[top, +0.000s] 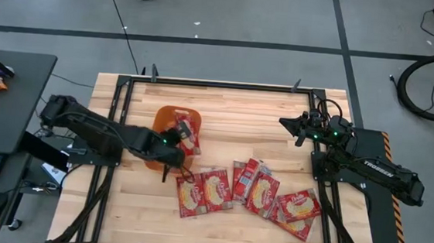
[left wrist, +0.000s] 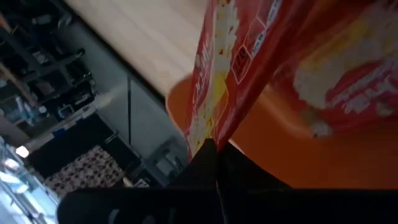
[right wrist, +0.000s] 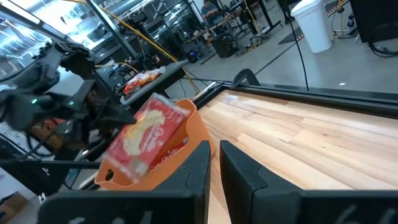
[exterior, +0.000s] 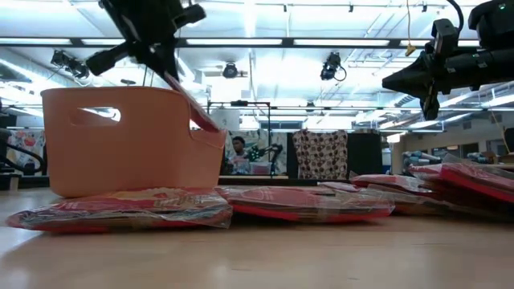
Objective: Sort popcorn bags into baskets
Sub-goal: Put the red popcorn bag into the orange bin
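Tabletop (top: 226, 107): seven popcorn bags (top: 215, 188), one basket (top: 164, 117), left hand (top: 178, 138) gripping another.

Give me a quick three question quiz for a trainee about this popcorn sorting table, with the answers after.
1. True or false: the left pincer holds a popcorn bag over the orange basket.
2. Which arm waits away from the bags? A) left B) right
3. Fill in: the loose bags lie on the ____ table.

Key: 1 true; 2 B, the right pincer hangs empty over bare wood; 3 wooden.
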`<state>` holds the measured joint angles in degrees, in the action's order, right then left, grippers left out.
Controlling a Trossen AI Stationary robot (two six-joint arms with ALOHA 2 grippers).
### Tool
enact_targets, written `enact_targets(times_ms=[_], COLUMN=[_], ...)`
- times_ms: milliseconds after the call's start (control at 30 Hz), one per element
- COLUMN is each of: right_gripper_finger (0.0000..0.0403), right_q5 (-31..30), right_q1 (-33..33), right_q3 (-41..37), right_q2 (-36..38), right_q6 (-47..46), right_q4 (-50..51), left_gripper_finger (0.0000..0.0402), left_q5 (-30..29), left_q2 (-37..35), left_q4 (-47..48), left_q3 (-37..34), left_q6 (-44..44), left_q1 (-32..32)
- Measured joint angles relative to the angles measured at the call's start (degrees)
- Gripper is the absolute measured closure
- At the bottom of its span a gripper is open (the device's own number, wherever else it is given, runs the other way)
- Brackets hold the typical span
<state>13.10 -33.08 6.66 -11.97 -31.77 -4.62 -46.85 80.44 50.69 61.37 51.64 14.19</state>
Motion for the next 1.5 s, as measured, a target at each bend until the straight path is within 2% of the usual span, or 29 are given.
enact_targets(times_ms=[233, 400, 567, 900, 1500], right_gripper_finger=[0.0363, 0.0363, 0.0363, 0.0363, 0.0363], right_q5=[0.00, 0.07, 0.04, 0.02, 0.02], right_q1=[0.00, 0.00, 0.00, 0.00, 0.00], right_q3=[0.00, 0.00, 0.00, 0.00, 0.00], right_q2=[-0.01, -0.02, 0.00, -0.02, -0.01], right_q6=[0.01, 0.00, 0.00, 0.00, 0.00], right_q4=[0.02, 0.05, -0.02, 0.00, 0.02], left_gripper_finger=[0.0401, 0.0401, 0.0401, 0.0386, 0.0379], left_q5=[0.74, 7.54, 11.21, 11.02, 10.91], left_q2=[-7.95, -9.97, -9.94, -9.89, -9.87], left_q4=[-2.02, -1.94, -3.45, -6.26, -5.82], left_q3=[-4.72, -6.92, -10.05, -14.78, -14.98], left_q6=[4.85, 9.89, 12.65, 16.74, 15.08], left_q1=[-4.13, -5.04, -4.60, -2.90, -2.92])
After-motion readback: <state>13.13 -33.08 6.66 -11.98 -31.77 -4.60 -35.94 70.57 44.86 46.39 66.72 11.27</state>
